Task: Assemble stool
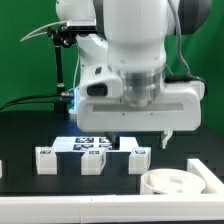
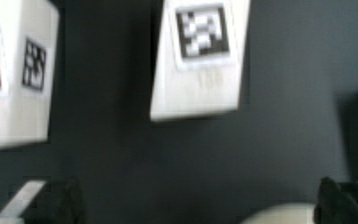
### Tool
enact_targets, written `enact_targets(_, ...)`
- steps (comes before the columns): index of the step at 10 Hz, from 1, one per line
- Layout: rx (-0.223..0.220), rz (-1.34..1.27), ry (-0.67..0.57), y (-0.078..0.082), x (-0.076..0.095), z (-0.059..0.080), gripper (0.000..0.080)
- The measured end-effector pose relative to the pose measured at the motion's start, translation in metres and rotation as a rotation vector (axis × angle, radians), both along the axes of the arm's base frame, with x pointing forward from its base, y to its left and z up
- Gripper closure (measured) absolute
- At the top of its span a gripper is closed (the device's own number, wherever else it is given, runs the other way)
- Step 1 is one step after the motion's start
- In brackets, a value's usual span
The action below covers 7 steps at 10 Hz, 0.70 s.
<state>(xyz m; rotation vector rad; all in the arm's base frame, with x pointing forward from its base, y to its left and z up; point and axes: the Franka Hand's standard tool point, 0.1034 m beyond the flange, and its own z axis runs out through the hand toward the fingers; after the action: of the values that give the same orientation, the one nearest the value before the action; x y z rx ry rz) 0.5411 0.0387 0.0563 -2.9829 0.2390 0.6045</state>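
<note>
Wrist view: the robot's hand (image 2: 197, 198) hangs over the dark table (image 1: 30, 185) with its two fingers (image 2: 43, 200) spread wide apart and nothing between them. Beneath it lie a tagged leg (image 2: 202, 60) and a second leg (image 2: 16, 70), well apart from each other and clear of both fingers.

From the exterior view, three white legs (image 1: 95, 163) are on show, standing in a loose row across the middle of the table. None touches another. The marker board (image 1: 90, 143) lies just behind them, toward the far edge. The seat disc (image 1: 180, 182) rests flat by the front edge, near the corner on the exterior view's right, beside a white border rail (image 1: 60, 212) that runs along that edge. It is apart from every leg. The arm's bulk hides part of the table behind it, so whether another leg lies there cannot be told.

By these pictures the stool is barely begun. No leg is fitted to the seat, every part lies loose, and nothing is gripped. All the joining appears to be left, beginning with taking up a part. The hand looks poised above the legs rather than the seat.
</note>
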Motion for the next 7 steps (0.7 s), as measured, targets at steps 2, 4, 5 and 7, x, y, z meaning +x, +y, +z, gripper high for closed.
enact_targets(2, 0.057, -0.026, 0.184, -0.001, -0.002, 0.002, 0.0151)
enact_targets(4, 0.066, 0.000, 0.292, 0.005, -0.011, 0.003, 0.0151)
enact_targets(5, 0.075, 0.003, 0.353, 0.003, -0.010, 0.000, 0.0151)
enact_targets(7, 0.073, 0.008, 0.436, 0.006, -0.015, -0.008, 0.0151)
